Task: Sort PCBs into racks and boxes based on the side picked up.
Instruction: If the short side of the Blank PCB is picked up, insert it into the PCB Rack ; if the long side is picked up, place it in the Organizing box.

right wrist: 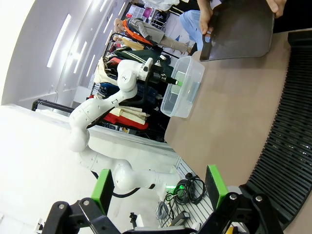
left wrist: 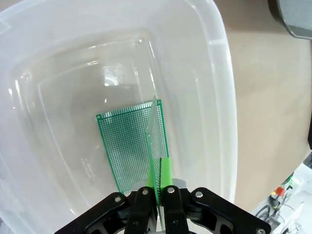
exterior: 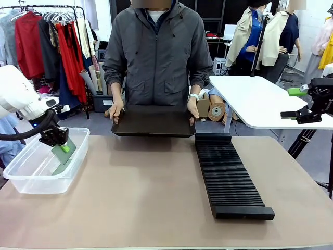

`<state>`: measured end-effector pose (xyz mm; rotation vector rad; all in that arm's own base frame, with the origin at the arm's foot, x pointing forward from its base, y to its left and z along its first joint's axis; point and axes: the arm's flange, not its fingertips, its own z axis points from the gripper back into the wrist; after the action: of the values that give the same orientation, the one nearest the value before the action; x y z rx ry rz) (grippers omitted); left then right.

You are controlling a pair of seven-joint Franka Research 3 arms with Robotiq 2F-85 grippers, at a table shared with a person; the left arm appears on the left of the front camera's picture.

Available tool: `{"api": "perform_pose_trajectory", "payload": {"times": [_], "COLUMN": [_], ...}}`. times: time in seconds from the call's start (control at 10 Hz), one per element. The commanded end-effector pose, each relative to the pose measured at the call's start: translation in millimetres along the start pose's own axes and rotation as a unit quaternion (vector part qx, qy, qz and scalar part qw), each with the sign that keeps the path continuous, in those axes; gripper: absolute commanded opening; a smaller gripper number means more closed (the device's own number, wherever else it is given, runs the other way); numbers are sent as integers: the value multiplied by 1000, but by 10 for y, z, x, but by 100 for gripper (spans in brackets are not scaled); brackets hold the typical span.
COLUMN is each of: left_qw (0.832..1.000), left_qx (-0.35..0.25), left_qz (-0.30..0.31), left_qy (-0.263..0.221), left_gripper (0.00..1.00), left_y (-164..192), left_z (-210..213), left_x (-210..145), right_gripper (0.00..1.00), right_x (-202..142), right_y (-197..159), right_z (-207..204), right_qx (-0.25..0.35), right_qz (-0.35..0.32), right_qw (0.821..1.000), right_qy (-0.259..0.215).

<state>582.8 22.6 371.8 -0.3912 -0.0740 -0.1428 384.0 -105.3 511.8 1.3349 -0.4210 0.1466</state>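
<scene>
**Left pincer holds a PCB over the clear box; right pincer wide open off to the side**

The left pincer [exterior: 64, 148] hangs over the clear box [exterior: 23, 179] at the left end of the worktop [exterior: 145, 203], its green pads pressed together on a PCB [exterior: 63, 156]. In the front view the board tilts down from the pads into the box's open top. The left wrist view shows the gripped PCB [left wrist: 155, 146] edge-on, rising thin and pale between the fingers [left wrist: 166, 173] of the left pincer [left wrist: 157, 187]. Below it, a second PCB [left wrist: 129, 146] lies flat on the floor of the box [left wrist: 222, 97], green face up, with its grid of fine holes plain to see.

The right pincer [exterior: 297, 102] is raised at the right edge of the front view, well apart from the worktop's things. In the right wrist view the right pincer [right wrist: 158, 187] stands wide, nothing between its green pads [right wrist: 214, 185].

The long black rack [exterior: 229, 177] lies on the right half of the worktop, running from the far edge towards the robot, its slots across its width.

At the far side a person grips a flat black tray [exterior: 154, 122] with both hands, one hand [exterior: 115, 110] at its left end and the other hand [exterior: 193, 108] at its right. The tray's right corner is just beside the far end of the rack.
</scene>
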Motion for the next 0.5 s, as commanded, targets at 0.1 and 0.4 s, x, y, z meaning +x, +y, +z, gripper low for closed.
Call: {"api": "perform_pose_trajectory", "payload": {"times": [0.1,0.4], "left_qw": [1000,1000], "left_qx": [-12,-9], "left_qz": [-3,2], "left_qy": [-5,-3], "left_gripper": [0,13], "left_y": [85,107], "left_z": [-73,-103], "left_x": [2,13], "right_gripper": [100,100], "right_x": [-21,-21], "right_y": [5,5], "right_z": [-10,-10], "right_qx": [-2,-2], "right_qz": [8,8], "right_qw": [1000,1000], "right_qy": [-4,-4]}}
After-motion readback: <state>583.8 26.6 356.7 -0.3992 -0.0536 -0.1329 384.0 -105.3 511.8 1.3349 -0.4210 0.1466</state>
